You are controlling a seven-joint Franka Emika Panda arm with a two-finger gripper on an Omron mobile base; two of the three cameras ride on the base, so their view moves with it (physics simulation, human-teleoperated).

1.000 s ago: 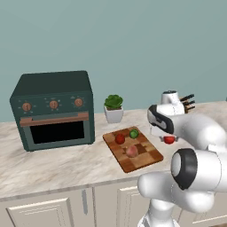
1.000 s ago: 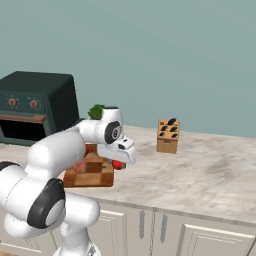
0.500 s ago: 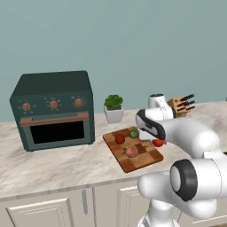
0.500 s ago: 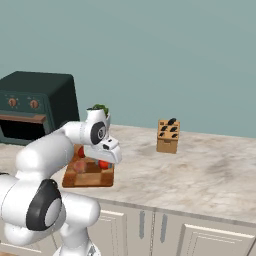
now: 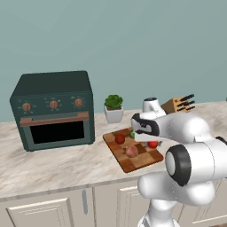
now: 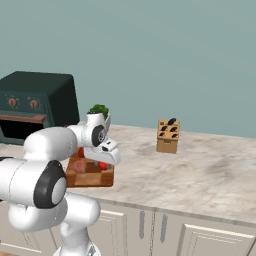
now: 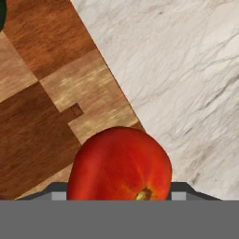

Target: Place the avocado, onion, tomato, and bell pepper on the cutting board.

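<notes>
Hand view: a red round fruit (image 7: 120, 163) is sitting right at the gripper, over the corner of the cutting board (image 7: 42, 93), with marbled desk (image 7: 186, 70) lying beyond the board's edge.
Gripper: the gripper (image 5: 153, 142) is hanging over the board's right side and clamping the red fruit (image 5: 153, 144); whether this is the tomato or the bell pepper I cannot tell.
Cutting board: the checkered board (image 5: 133, 160) is lying on the desk (image 5: 53, 164), between the oven and the knife block.
On the board: the onion (image 5: 131, 151) is resting near the middle, another red round piece (image 5: 119, 138) is sitting toward the back left, and the avocado (image 5: 132, 134) is peeking out behind the arm.
Around it: a dark green toaster oven (image 5: 53, 108) is standing at the left, a potted plant (image 5: 114, 107) just behind the board, a knife block (image 6: 168, 135) well apart to the right.
</notes>
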